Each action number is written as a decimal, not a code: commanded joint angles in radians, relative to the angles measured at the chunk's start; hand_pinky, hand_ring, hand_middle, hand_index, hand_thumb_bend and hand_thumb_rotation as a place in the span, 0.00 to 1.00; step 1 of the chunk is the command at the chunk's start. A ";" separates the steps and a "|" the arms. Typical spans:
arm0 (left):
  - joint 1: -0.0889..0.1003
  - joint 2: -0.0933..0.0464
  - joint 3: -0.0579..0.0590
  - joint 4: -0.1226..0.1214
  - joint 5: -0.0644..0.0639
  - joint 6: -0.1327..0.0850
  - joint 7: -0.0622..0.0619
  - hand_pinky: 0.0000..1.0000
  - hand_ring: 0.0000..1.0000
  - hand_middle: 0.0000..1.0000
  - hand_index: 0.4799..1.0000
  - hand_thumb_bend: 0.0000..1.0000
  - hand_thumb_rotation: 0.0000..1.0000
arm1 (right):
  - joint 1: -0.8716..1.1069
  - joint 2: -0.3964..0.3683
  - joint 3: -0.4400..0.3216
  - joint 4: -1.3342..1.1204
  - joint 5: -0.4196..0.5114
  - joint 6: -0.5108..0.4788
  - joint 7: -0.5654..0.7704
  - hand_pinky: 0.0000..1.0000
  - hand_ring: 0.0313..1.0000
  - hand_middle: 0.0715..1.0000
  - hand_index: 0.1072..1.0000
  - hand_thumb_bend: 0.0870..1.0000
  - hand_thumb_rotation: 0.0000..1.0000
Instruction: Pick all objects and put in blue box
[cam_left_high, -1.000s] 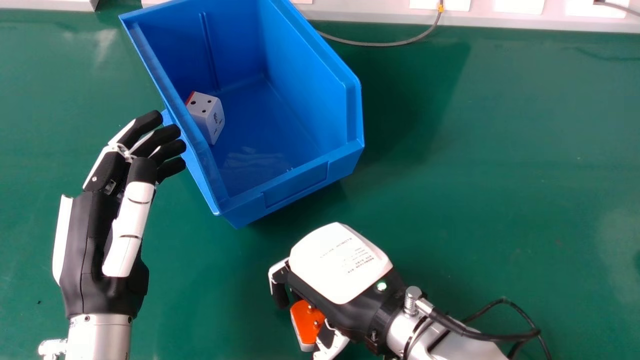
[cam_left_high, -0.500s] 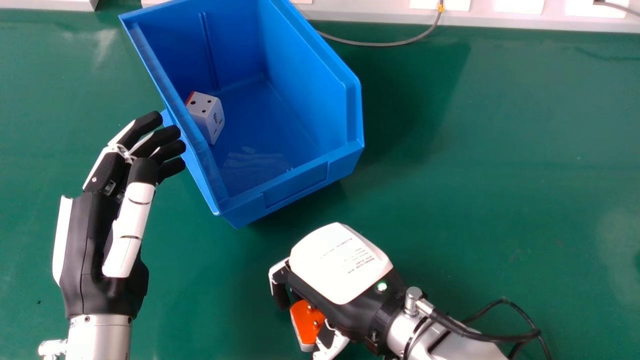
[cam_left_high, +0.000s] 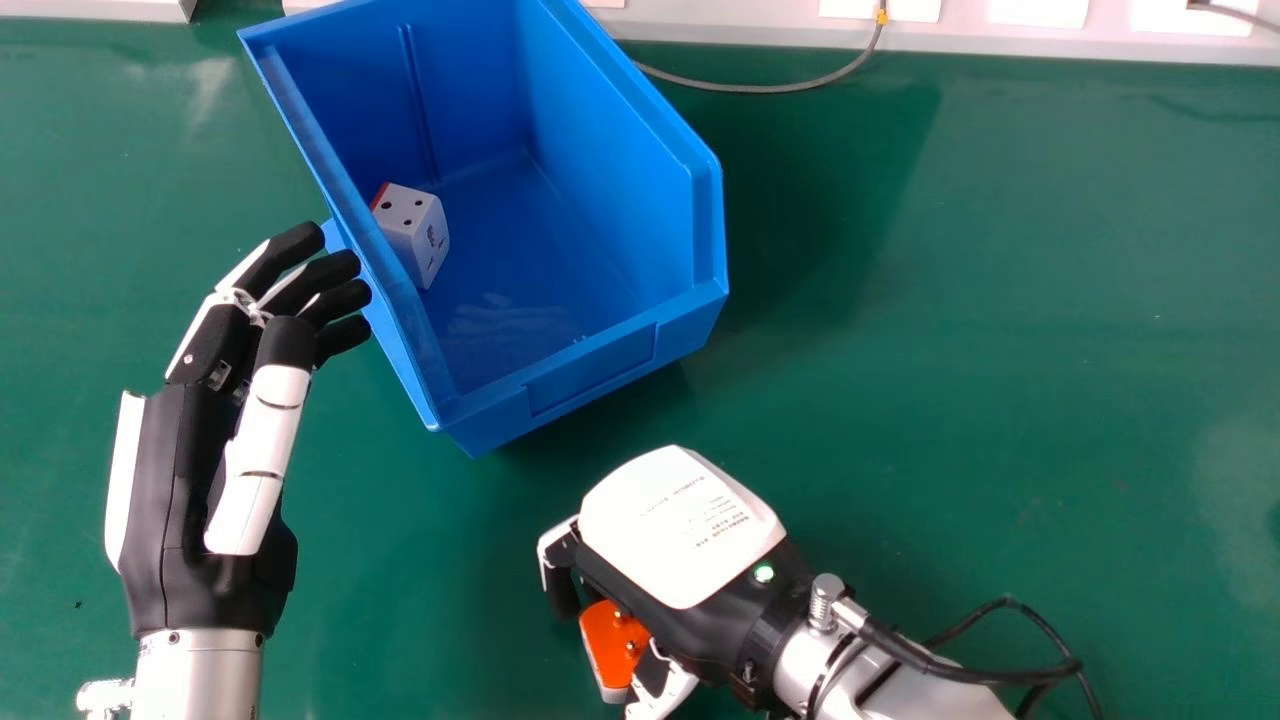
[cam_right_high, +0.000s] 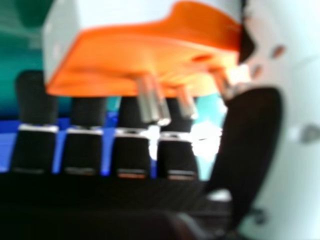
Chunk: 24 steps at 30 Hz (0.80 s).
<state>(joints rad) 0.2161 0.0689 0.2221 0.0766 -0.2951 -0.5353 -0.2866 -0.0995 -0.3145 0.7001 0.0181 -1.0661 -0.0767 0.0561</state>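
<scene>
Nothing shifted: right fingers (cam_left_high: 563, 592) grasp a metal-pronged orange block (cam_left_high: 606, 638); left fingers (cam_left_high: 315, 278) relaxed.

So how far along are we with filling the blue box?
One down: the white cube already lies in the blue box. In hand: the orange-and-white pinned plug, between the right hand's fingers and thumb. Left: that plug is outside the box and looks still to be put in.
</scene>
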 joint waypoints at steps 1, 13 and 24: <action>-0.004 0.006 0.003 -0.015 -0.004 -0.020 -0.007 0.76 0.77 0.78 0.59 0.64 0.67 | 0.012 0.017 0.004 0.011 0.001 0.010 -0.007 0.29 0.38 0.40 0.43 0.48 0.00; -0.006 0.006 0.003 -0.011 -0.004 -0.021 -0.010 0.77 0.77 0.78 0.59 0.64 0.67 | 0.014 0.012 -0.022 -0.019 0.020 0.004 -0.010 0.29 0.38 0.41 0.43 0.48 0.00; -0.010 0.006 0.002 -0.005 -0.002 -0.021 -0.012 0.76 0.77 0.78 0.59 0.64 0.67 | 0.017 0.016 -0.101 -0.168 0.059 0.035 0.038 0.28 0.37 0.41 0.43 0.48 0.00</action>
<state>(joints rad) 0.2117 0.0697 0.2220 0.0816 -0.2950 -0.5353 -0.2937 -0.0781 -0.3050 0.6294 -0.0887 -1.0301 -0.0477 0.0892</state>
